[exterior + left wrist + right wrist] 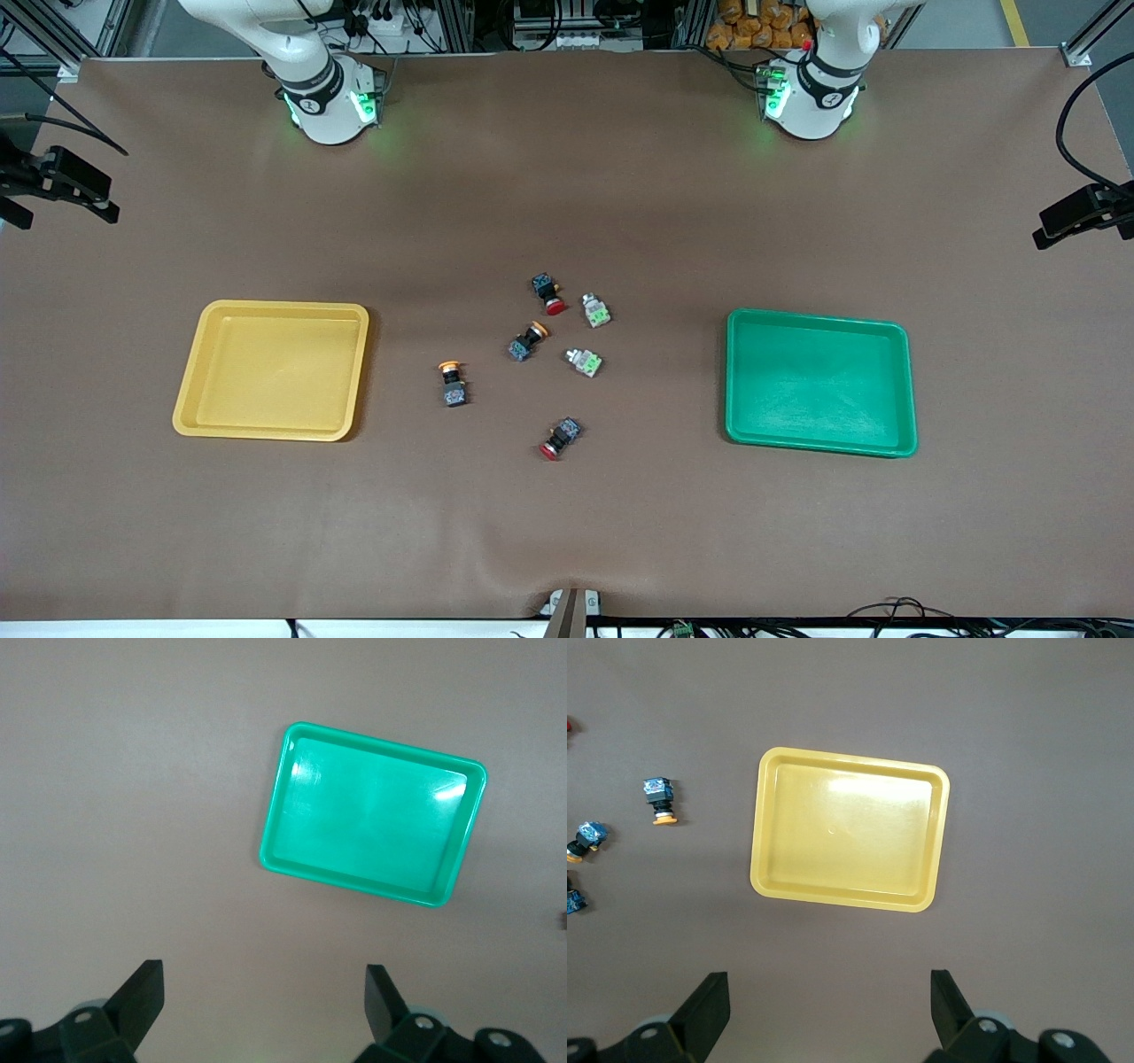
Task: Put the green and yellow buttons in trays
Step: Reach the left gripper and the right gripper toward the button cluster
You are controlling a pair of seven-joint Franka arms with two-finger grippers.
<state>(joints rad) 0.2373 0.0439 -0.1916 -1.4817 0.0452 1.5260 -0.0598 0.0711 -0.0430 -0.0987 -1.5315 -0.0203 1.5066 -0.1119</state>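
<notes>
The right hand (829, 1010) hangs high over the table (567, 177) with its fingers spread wide and nothing between them; the yellow tray (213, 390) lies empty below it. Between the two trays sit six buttons: a yellow-capped button (453, 383) closest to the yellow tray, a second yellow-capped button (528, 340), two red-capped buttons (548, 293) (560, 438), and two green-ended buttons (596, 310) (584, 361) closest to the green tray (899, 390). The left hand (264, 1005) is also up high, fingers wide apart and empty, with the green tray empty beneath it.
</notes>
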